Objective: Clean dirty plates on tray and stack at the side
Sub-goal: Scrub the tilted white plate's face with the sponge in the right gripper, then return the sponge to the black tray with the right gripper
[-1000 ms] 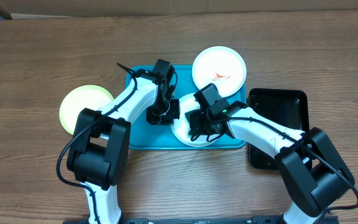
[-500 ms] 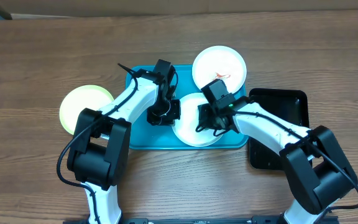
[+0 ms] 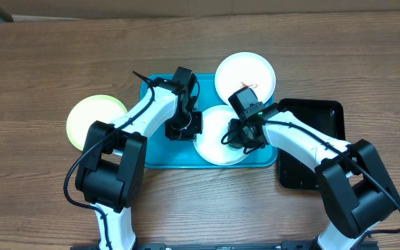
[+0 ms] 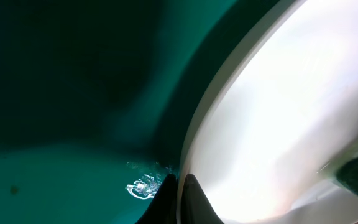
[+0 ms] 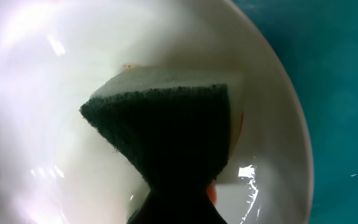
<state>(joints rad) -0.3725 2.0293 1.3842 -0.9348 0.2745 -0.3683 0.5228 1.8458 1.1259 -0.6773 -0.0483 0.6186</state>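
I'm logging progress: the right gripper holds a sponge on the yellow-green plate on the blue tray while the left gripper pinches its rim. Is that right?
Not quite. The overhead view shows that plate is the white plate; the yellow-green plate lies on the table, left of the tray. The right gripper holding the sponge and the left gripper pinching the rim are correct.

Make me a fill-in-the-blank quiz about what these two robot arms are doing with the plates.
The right gripper presses a dark green ___ onto the white plate.
That plate lies inside the big turquoise ___.
The yellow-green plate lies on the table at the robot's ___ side.
Missing words: sponge, tray, left.
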